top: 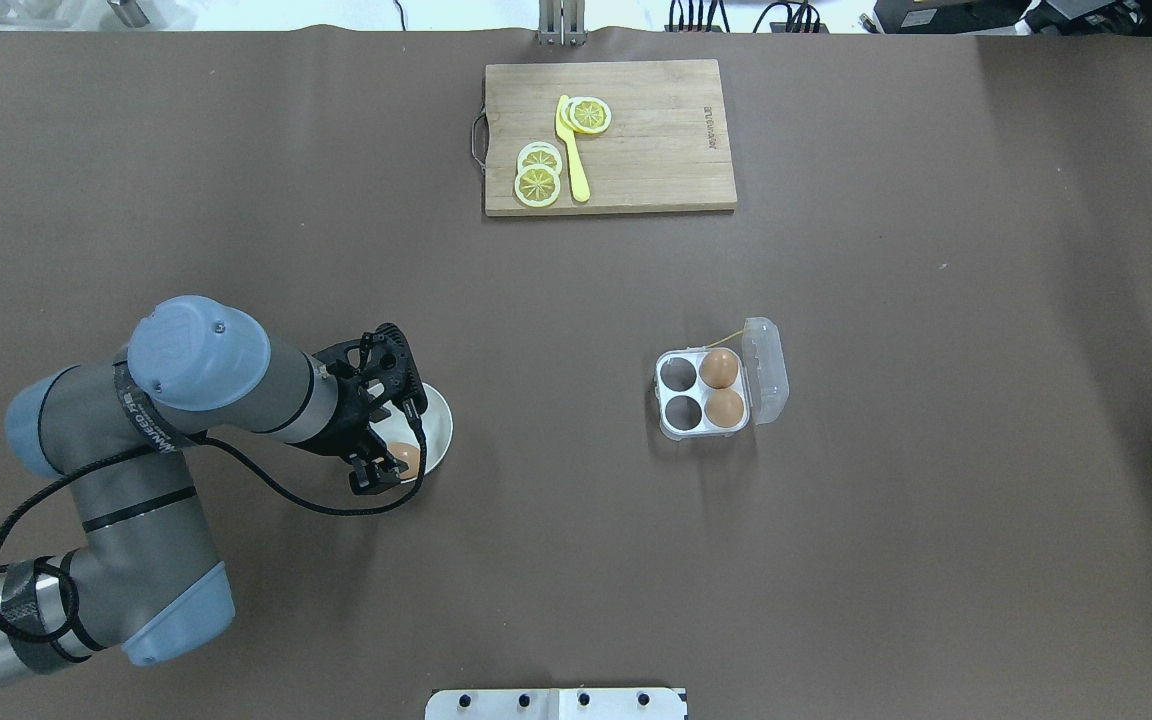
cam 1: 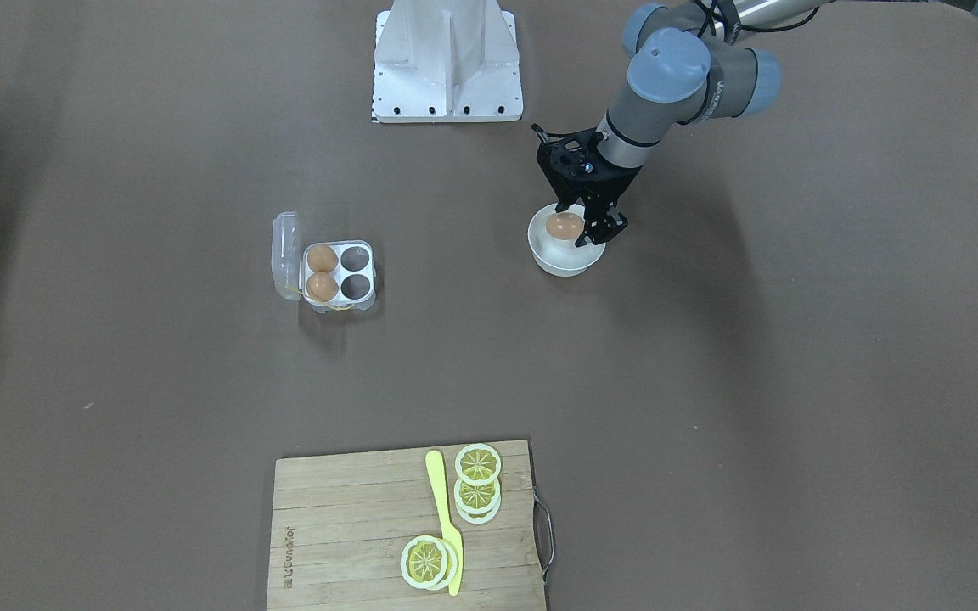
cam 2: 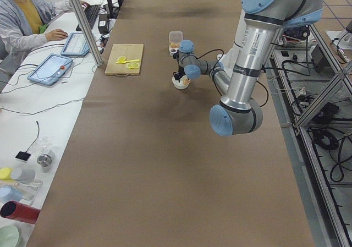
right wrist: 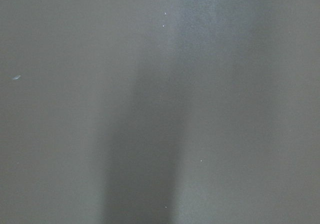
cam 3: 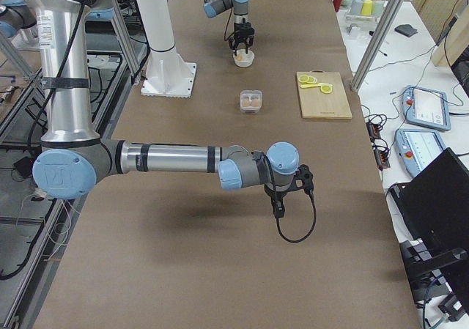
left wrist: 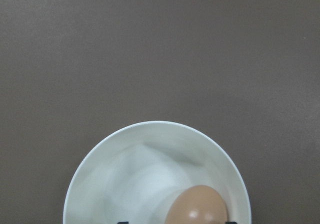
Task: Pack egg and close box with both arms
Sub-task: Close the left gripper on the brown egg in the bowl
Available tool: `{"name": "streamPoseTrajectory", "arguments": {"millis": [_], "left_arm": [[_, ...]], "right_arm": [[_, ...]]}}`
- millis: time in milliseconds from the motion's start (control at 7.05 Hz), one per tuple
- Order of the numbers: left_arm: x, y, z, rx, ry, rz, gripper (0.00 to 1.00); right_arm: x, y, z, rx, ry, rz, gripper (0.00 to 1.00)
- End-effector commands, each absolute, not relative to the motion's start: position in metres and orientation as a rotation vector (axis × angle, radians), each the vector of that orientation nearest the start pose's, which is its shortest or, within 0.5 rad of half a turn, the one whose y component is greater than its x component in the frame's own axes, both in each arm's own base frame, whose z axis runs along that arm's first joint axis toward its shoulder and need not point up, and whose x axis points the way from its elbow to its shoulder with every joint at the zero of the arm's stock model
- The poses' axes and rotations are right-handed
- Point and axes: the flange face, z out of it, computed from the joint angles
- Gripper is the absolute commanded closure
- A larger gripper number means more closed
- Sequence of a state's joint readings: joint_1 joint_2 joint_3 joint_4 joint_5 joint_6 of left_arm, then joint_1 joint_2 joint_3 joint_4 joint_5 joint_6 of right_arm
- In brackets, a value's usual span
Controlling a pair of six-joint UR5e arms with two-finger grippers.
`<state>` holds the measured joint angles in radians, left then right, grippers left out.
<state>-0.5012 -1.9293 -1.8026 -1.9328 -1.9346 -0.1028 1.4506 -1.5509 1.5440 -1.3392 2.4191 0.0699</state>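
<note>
The egg [cam 1: 563,226] lies in a round white bowl [cam 1: 559,260]; it also shows in the left wrist view [left wrist: 197,208] and the overhead view [top: 404,458]. My left gripper [cam 1: 584,226] hangs over the bowl, open, with its fingers on either side of the egg. The clear box [cam 1: 338,273] stands mid-table with its lid [cam 1: 285,255] open and two brown eggs [top: 721,368] in the cups beside the lid; the other two cups are empty. My right gripper [cam 3: 279,206] shows only in the exterior left and right views, over bare table, and I cannot tell its state.
A wooden cutting board [cam 1: 345,543] with lemon slices [cam 1: 478,463] and a yellow knife [cam 1: 445,518] lies at the table edge far from the robot. The white base stand [cam 1: 446,64] is on the robot's side. An operator [cam 2: 22,16] sits beside the table.
</note>
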Motion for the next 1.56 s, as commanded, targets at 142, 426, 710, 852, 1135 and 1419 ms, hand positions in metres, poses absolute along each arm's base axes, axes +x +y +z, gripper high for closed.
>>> {"name": "streamPoseTrajectory", "arguments": {"millis": [142, 426, 710, 852, 1135, 1419], "left_arm": [[0.4912, -0.3801, 0.3166, 0.623, 0.838, 1.053, 0.31], [0.4915, -0.3792, 0.3201, 0.613, 0.837, 1.047, 0.31], [0.4925, -0.3797, 0.3180, 0.615, 0.839, 1.044, 0.35], [0.4922, -0.3805, 0.3187, 0.612, 0.839, 1.042, 0.36], [0.4924, -0.3795, 0.3206, 0.607, 0.839, 1.039, 0.36], [0.4925, -0.3797, 0.3223, 0.596, 0.841, 1.022, 0.37]], "right_arm": [[-0.0038, -0.5160, 0.6302, 0.133, -0.862, -0.144, 0.00], [-0.0039, -0.5161, 0.6293, 0.134, -0.863, -0.145, 0.00], [-0.0039, -0.5161, 0.6293, 0.134, -0.863, -0.145, 0.00], [-0.0039, -0.5161, 0.6293, 0.134, -0.863, -0.145, 0.00], [-0.0048, -0.5168, 0.6285, 0.135, -0.863, -0.147, 0.00], [-0.0048, -0.5168, 0.6285, 0.134, -0.864, -0.146, 0.00]]}}
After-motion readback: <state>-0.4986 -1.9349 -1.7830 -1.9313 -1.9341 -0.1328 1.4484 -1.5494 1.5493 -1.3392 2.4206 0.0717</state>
